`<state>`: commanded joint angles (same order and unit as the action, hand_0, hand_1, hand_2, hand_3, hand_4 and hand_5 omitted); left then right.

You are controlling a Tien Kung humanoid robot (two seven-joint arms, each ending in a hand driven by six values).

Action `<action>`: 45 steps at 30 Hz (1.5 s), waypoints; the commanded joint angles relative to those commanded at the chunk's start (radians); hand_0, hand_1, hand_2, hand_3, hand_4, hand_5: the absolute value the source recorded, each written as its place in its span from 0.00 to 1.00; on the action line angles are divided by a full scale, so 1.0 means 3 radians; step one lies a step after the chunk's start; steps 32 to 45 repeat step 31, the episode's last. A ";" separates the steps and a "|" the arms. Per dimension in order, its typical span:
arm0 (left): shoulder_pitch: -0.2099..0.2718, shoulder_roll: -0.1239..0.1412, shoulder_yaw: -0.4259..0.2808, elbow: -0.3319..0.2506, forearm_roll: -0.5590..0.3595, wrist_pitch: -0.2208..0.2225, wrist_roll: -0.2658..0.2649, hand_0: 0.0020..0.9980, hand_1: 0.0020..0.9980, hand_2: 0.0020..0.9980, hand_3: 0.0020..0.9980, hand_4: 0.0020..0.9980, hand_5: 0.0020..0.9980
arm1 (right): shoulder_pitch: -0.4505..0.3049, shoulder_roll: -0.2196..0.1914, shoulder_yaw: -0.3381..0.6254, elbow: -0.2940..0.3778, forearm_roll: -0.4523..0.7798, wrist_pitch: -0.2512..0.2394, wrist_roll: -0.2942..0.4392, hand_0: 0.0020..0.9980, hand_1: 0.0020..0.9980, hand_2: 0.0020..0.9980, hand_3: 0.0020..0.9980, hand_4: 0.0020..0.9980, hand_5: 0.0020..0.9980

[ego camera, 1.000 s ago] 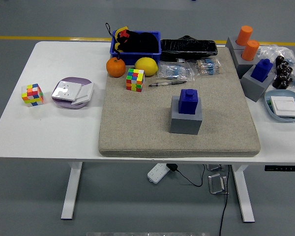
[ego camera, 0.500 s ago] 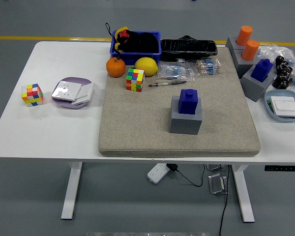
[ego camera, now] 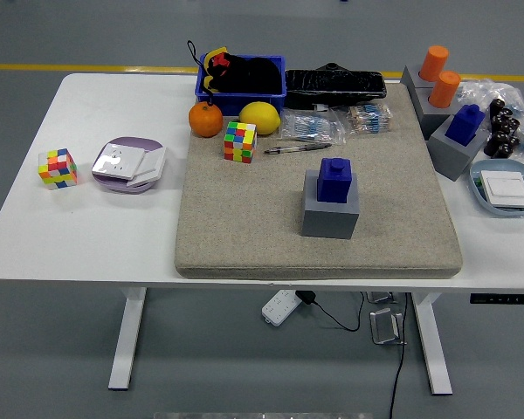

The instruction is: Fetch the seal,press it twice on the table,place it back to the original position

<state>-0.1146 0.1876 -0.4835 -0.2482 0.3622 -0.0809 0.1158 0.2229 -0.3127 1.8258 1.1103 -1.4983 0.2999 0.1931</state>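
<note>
A white surface (ego camera: 87,236) crosses the frame, seen from above. At the far left sits a small multicoloured puzzle cube (ego camera: 58,168), and just right of it a pale purple plate (ego camera: 127,164) holding white cards. A beige mat (ego camera: 244,227) covers the middle. Along the mat's upper edge are a blue bin (ego camera: 242,76) with a black soft toy, an orange (ego camera: 205,120), a lemon (ego camera: 259,117), a second puzzle cube (ego camera: 240,141), a pen (ego camera: 295,148), packets and a long black bag (ego camera: 334,85). In the centre of the mat, the blue seal (ego camera: 335,180) stands upright in its grey holder (ego camera: 331,209). At the upper right, grey stands carry two orange stamps (ego camera: 439,74) and another blue stamp (ego camera: 465,123), and at the right edge is a pale blue dish (ego camera: 506,188). No robot hand or arm appears anywhere in the frame, so neither hand's pose nor whether its fingers are apart or together can be told. The seal seated in its holder suits either a moment ahead of the fetch or one after it has been put back; the scene alone does not settle which.
</note>
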 joint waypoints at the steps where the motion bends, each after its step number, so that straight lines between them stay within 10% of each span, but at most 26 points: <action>1: 0.0001 0.0000 0.0000 0.0000 0.0000 0.0000 0.0000 0.82 0.82 0.79 0.84 0.79 0.40 | -0.0002 0.0001 -0.0003 0.0000 0.0000 0.0000 0.0000 0.90 0.84 0.83 0.84 0.96 0.33; 45: 0.0006 0.0037 0.0076 -0.0005 -0.0015 -0.0001 0.0001 0.82 0.82 0.79 0.84 0.79 0.40 | -0.0021 0.0014 -0.0006 -0.0004 -0.0013 -0.0017 0.0003 0.90 0.83 0.81 0.81 0.94 0.31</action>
